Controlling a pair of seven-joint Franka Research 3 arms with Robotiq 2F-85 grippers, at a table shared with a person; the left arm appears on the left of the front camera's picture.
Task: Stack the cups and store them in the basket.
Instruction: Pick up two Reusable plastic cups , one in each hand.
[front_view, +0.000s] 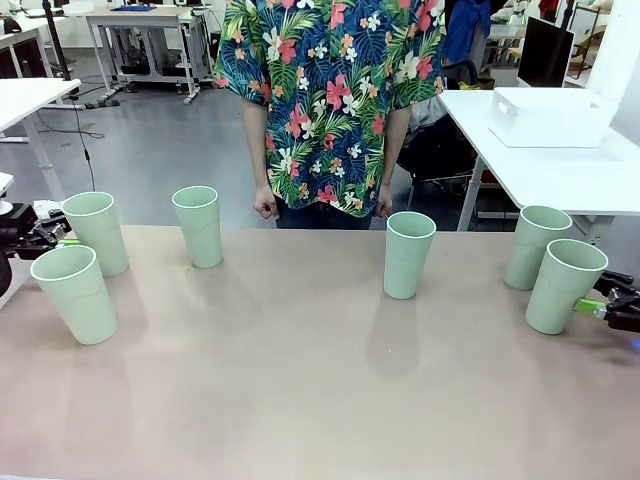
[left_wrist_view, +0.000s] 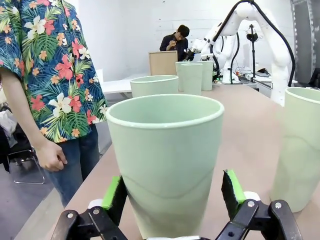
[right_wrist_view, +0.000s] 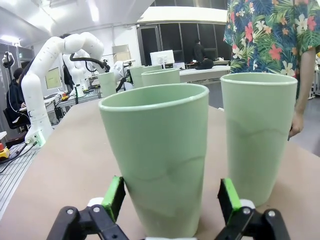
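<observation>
At the two ends of the bench (front_view: 300, 400), the left gripper (left_wrist_view: 172, 190) straddles the rear-left cup (left_wrist_view: 165, 145) and the right gripper (right_wrist_view: 172, 196) the front-right cup (right_wrist_view: 155, 145) — both jaws wide, pads (left_wrist_view: 233, 186) not visibly pressing. Best to close evenly low on the wall and lift straight up before nesting — likely thin plastic, so squeeze lightly. Basket (front_view: 550, 118) sits well apart on the white side table (front_view: 560, 180).
</observation>
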